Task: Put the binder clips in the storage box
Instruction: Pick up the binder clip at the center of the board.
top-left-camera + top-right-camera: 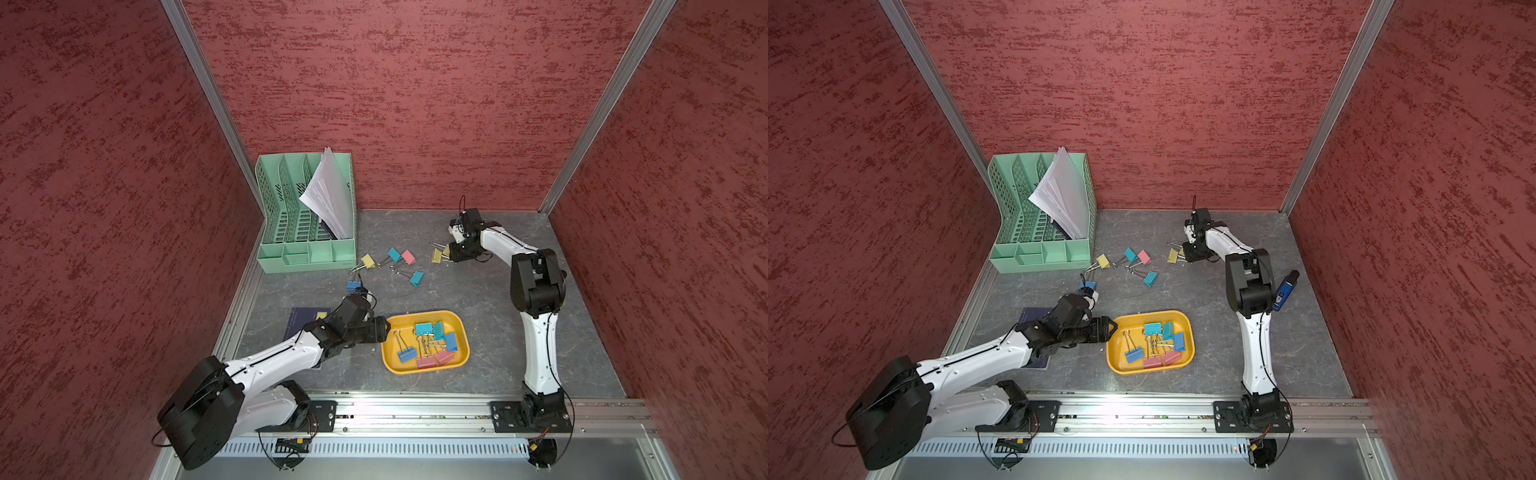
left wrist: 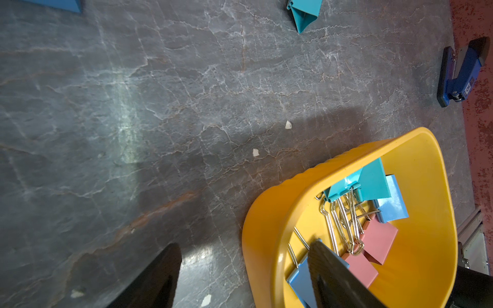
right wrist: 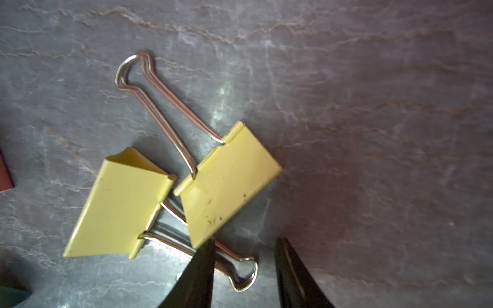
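Seven binder clips [image 1: 417, 278] loose on table [image 1: 498, 332], rest in storage box [image 1: 405, 319].
- Blue clip [image 1: 353, 285] tucked right by left arm [image 1: 274, 361], easy to miss.
- Left gripper [image 1: 385, 329] wide open, empty, one finger over box rim. Careless swing could shove box.
- Two yellow clips [image 3: 226, 181] touching, one lying on other's wire handle.
- Right gripper [image 3: 245, 240] jaws apart, straddling that handle loop, nothing pinched. Thin wire might slip, or neighbour gets dragged along.
- Fingertip hides actual contact, can't tell.
- Stapler [image 1: 1284, 291] partly behind right arm [image 1: 1254, 353].

The left arm [image 1: 274, 365] and right arm [image 1: 540, 353] have white shells between bulky black joints. Thin black cables [image 1: 547, 349] run along them; black screwed plates [image 1: 505, 415] hold their bases.
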Robot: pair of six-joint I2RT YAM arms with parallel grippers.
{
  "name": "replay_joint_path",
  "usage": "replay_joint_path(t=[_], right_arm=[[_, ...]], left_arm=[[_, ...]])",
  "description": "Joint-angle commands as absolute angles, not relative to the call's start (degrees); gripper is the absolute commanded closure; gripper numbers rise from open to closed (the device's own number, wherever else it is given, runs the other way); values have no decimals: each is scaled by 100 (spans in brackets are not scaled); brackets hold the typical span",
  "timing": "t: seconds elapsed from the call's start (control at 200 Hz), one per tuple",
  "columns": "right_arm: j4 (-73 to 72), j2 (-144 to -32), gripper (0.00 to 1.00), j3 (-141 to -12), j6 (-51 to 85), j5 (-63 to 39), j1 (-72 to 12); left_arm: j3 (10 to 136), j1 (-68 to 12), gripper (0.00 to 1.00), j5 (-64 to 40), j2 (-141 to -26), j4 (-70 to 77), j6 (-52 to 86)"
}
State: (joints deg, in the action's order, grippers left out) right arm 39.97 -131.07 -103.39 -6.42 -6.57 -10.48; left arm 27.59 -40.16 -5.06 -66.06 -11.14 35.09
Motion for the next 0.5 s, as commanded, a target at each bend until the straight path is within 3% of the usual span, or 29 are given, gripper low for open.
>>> replay_joint_path(t=[0.0,0.311,0.496], right_arm=[[4235,-13012,59,-10221,-674,-410,-1065],[4210,-12270,59,-9166,-300,-397,-1284],[4104,-11802,49,-8534,168,-713,-1447]], left_arm=[[2651,-3967,21,-512,-6479,-1082,3454],[2545,-3942,21,-502,-6314,-1112,3472],[2481,-3946,21,-495,-6236,-1148,3498]])
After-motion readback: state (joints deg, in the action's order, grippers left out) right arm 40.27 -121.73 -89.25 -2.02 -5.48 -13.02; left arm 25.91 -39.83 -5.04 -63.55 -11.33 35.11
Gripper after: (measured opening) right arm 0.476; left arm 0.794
